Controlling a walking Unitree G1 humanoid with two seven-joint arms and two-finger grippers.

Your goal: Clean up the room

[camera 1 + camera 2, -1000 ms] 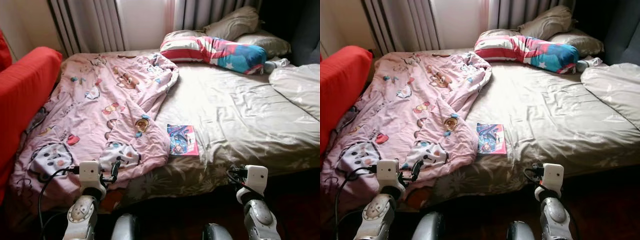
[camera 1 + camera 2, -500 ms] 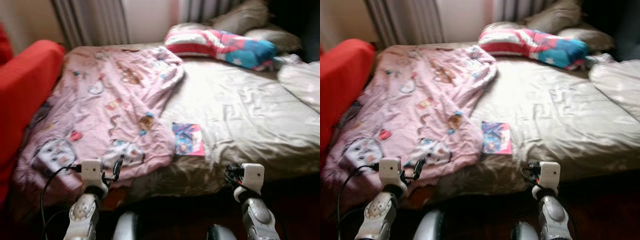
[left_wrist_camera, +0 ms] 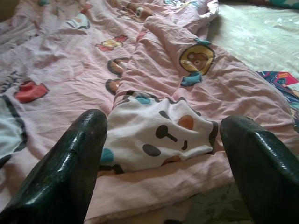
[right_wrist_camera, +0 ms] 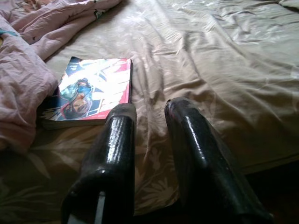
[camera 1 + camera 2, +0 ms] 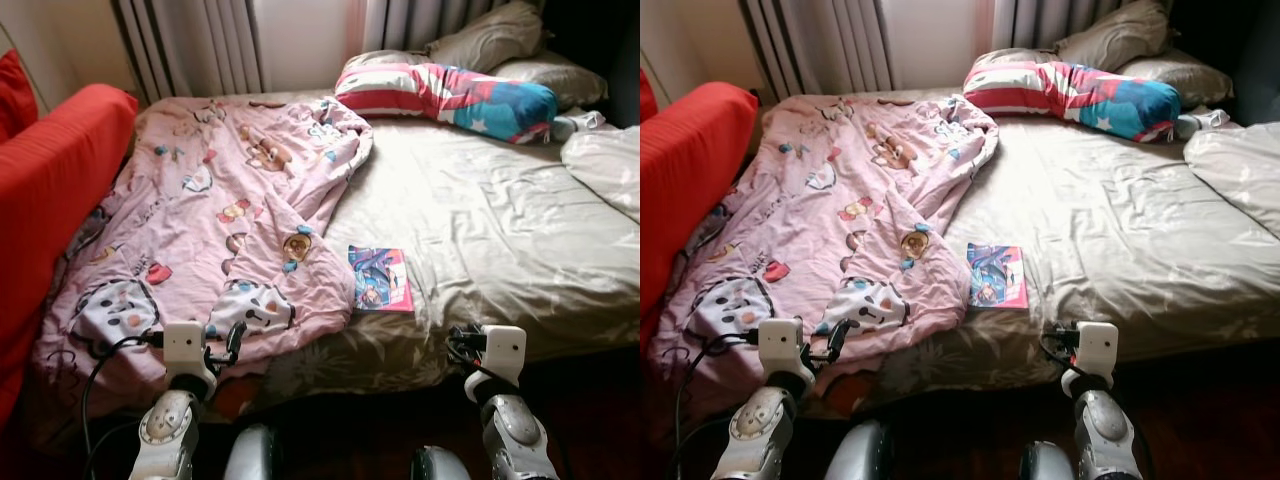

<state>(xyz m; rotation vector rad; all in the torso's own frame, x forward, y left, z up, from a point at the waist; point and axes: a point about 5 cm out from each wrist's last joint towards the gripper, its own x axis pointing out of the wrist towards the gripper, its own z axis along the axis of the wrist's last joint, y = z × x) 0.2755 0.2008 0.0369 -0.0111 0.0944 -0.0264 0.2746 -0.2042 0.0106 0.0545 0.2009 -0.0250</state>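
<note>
The book (image 5: 380, 279) lies flat on the tan sheet (image 5: 500, 230) near the foot edge of the bed, its left side touching the rumpled pink blanket (image 5: 210, 220). Picking it up looks like the step in hand. The right gripper (image 4: 149, 112), fingers nearly together and holding nothing, hovers just off the bed edge, to the right of the book. It should open wider, shift left and slide one finger under the cover. The left gripper (image 3: 159, 135) hangs spread wide and empty over the blanket's hem. Beyond lie a striped pillow (image 5: 445, 95), grey pillows, curtains, and a red sofa (image 5: 50, 180) on the left.
</note>
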